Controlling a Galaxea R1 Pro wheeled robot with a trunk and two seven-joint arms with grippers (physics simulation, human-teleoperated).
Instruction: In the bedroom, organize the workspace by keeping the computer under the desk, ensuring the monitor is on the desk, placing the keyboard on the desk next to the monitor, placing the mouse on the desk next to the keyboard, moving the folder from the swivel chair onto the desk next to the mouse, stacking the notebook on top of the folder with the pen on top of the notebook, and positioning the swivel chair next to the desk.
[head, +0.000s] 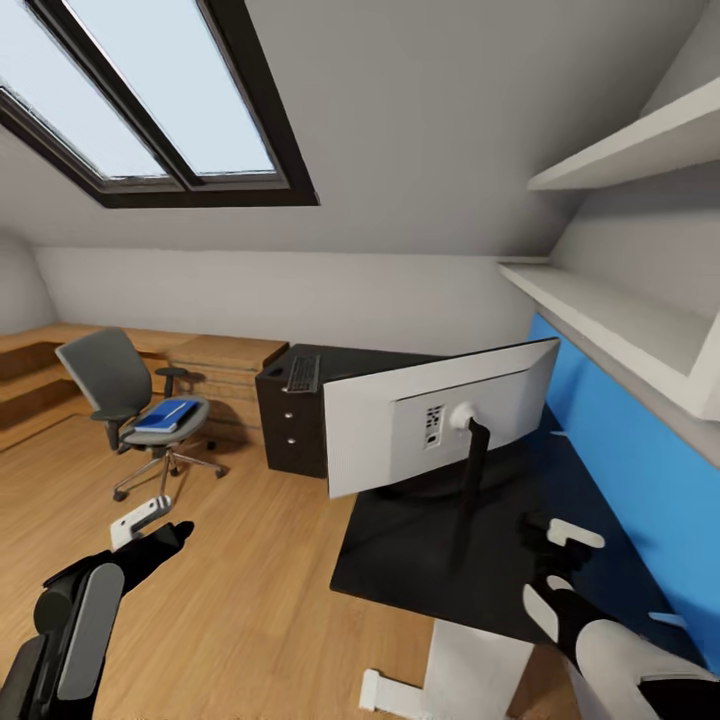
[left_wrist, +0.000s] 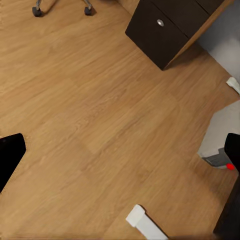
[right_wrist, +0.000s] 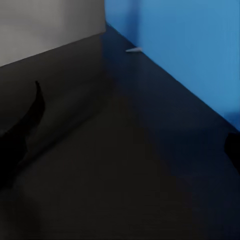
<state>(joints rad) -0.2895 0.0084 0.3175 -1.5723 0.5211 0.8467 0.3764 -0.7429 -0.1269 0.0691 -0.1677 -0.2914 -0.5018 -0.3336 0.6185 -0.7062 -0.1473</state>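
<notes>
Nearest the camera, the left arm is seen low at the left of the head view, forearm raised and reaching forward over the wood floor, with the left hand out in front. In the left wrist view the 2 finger tips sit far apart at opposite edges with bare floor between them, so that hand is spread open and nothing is held. The right arm is stretched forward over the black desk, and the right hand hovers just above the desktop beside the blue wall panel. In the right wrist view its fingers are only caught as dark shapes at the 2 sides, wide apart, so it reads as open and empty too.

Just past the right hand, the monitor is standing on the desk with its pale back turned to the camera, so the screen side is hidden. Its round foot is hard to make out against the black top. A small white sliver lies on the desk by the blue panel, too blurry to be identified.

Further back, the keyboard is lying on top of the black drawer unit. Well apart from the desk, the swivel chair stands on the floor with the blue folder on its seat. Something dark may be sitting on the folder, but it's too small to be told. Above, the skylight is cut off by the frame, and 2 white shelves run along the right wall.
</notes>
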